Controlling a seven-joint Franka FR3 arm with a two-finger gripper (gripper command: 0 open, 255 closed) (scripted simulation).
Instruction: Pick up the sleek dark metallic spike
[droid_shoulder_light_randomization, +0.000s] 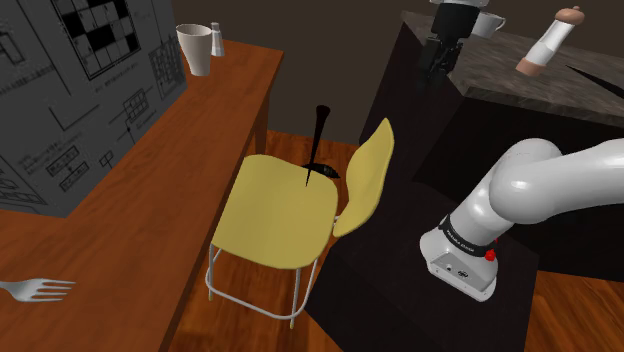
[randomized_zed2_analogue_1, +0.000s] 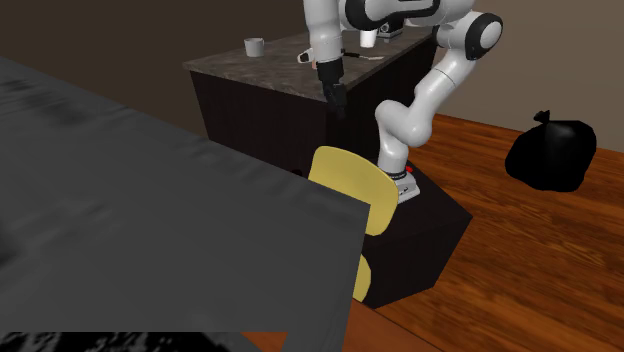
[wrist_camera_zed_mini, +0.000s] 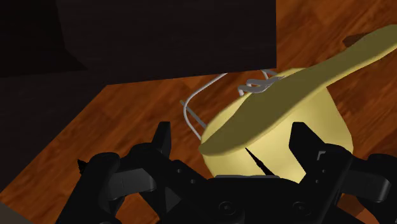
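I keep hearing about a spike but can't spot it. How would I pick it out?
Find the yellow chair standing between the wooden table and the robot's dark stand. On its seat, close to the backrest, sits a thin black spike that tapers to a sharp point. It is the only dark thing against the pale yellow seat.

Spike (droid_shoulder_light_randomization: 316, 140) on the chair seat (droid_shoulder_light_randomization: 275, 215) beside the backrest (droid_shoulder_light_randomization: 365, 185), table (droid_shoulder_light_randomization: 140, 220) at the shoulder view's left, stand (droid_shoulder_light_randomization: 385, 300) at its right.

All three views share the yellow chair (droid_shoulder_light_randomization: 290, 205): shoulder from above, second exterior opposite, wrist close overhead
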